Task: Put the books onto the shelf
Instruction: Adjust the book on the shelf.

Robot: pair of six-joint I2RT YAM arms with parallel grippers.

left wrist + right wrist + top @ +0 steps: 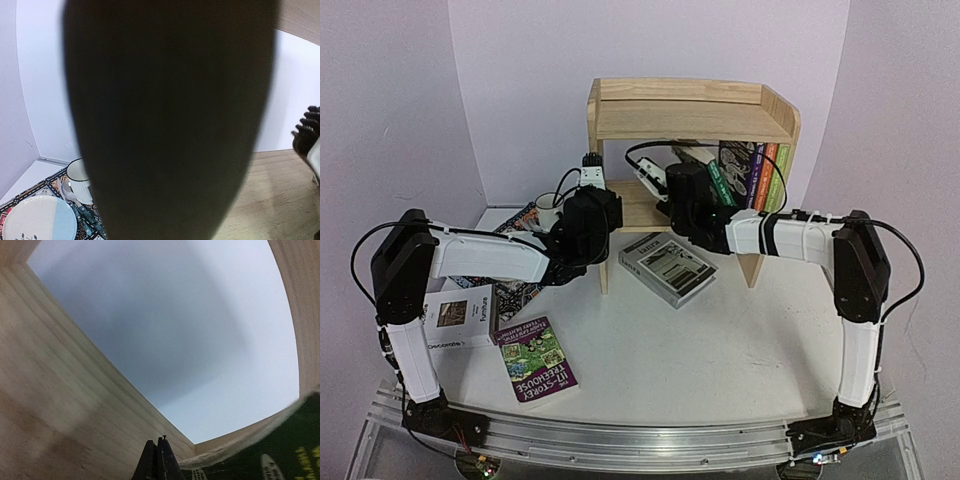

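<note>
- Top external view: the task was partly done. A row of upright books (760,175) stood at the right end of the lower tier of the shelf (692,120), and a green book (719,184) leaned against the row's left side; I counted at least four spines there, the exact number being hard to tell
- Three books were left on the table: one grey-white book (667,268) just in front of the shelf, one purple Treehouse book (537,358) near the left arm's base and one white Decorate book (458,316) beside it
- The left gripper (590,170) was raised at the shelf's left post, and I could not tell whether it held anything; the right gripper (655,178) reached into the lower tier, left of the leaning book
- One placemat (515,222) with one mug (548,210) lay to the left of the shelf
- Left wrist view: a blurred dark shape (170,115) filled the middle and hid the fingers, so how the jaws stood could not be told; one mug (77,175) and one plate (37,220) showed at lower left
- Right wrist view: the right gripper (157,460) was pinched closed on nothing, inside the shelf (60,390), with the green book (280,450) just to its right
</note>
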